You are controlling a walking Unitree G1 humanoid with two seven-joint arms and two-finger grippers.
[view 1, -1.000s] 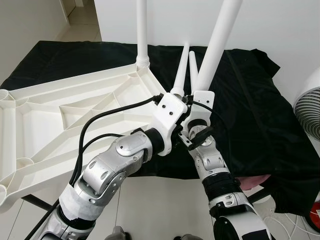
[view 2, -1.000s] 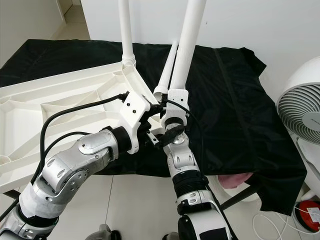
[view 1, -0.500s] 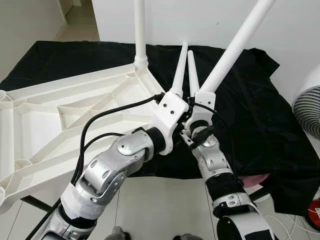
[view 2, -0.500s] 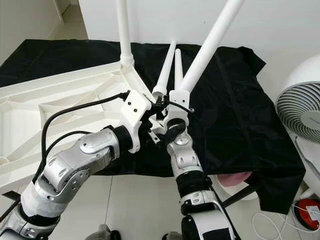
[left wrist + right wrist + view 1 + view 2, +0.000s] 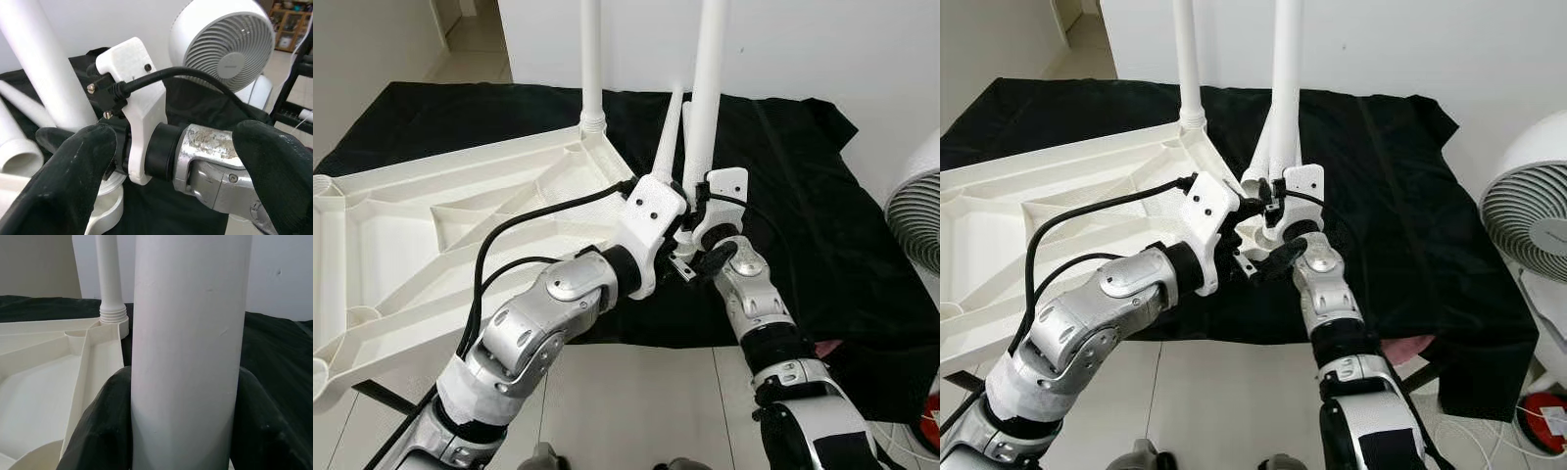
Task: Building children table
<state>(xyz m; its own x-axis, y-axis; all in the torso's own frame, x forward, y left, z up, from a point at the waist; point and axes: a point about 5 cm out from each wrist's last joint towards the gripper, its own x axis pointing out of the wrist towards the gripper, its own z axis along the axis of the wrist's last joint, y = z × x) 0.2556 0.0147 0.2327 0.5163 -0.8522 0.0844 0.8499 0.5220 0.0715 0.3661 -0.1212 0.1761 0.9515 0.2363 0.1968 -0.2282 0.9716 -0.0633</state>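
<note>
White table leg (image 5: 188,352) (unmarked, upright)

Home room, prob. living area: pale tiled floor (image 5: 636,392), plain white wall (image 5: 1449,49), white pedestal fan (image 5: 1528,220) w/ cables, worktop draped in black cloth (image 5: 803,215), doorway to a tiled hall (image 5: 475,39).

upright table legs (image 5: 708,78) cut off above, fan (image 5: 1528,220) cropped
</note>
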